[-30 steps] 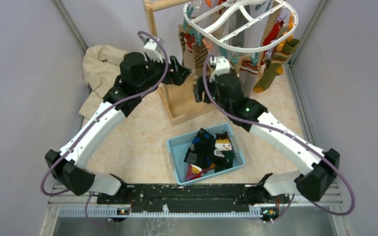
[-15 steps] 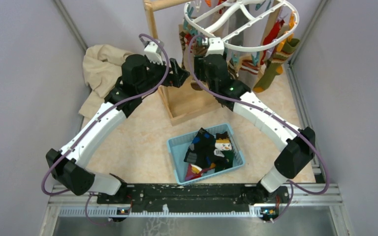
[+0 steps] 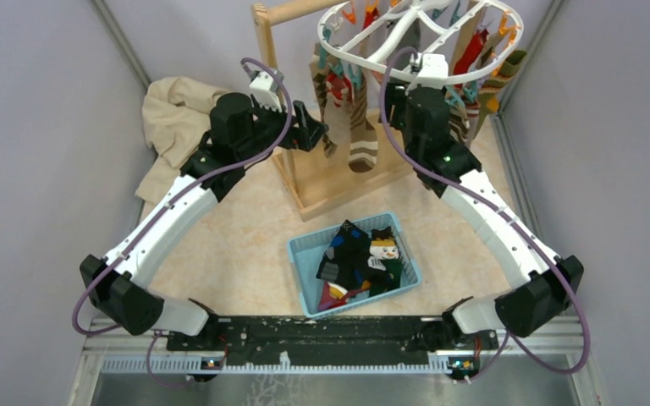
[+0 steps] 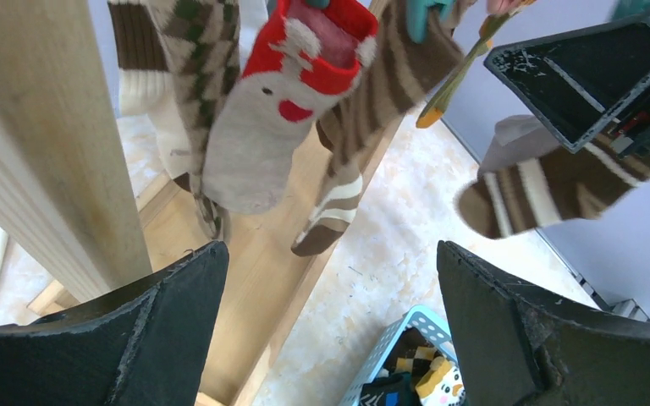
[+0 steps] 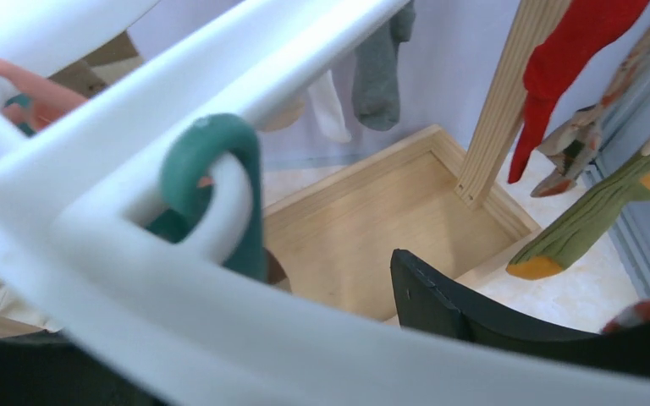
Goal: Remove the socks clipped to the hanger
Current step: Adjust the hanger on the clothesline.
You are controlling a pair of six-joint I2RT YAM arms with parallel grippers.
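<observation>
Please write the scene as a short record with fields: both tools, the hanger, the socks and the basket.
left tool: open, empty, beside the wooden stand, facing the hanging socks
right tool: open, raised at the hanger, close to a teal clip
hanger: white frame, many socks clipped on it
basket: blue, in front of the stand, holds other socks
task state: not finished
</observation>
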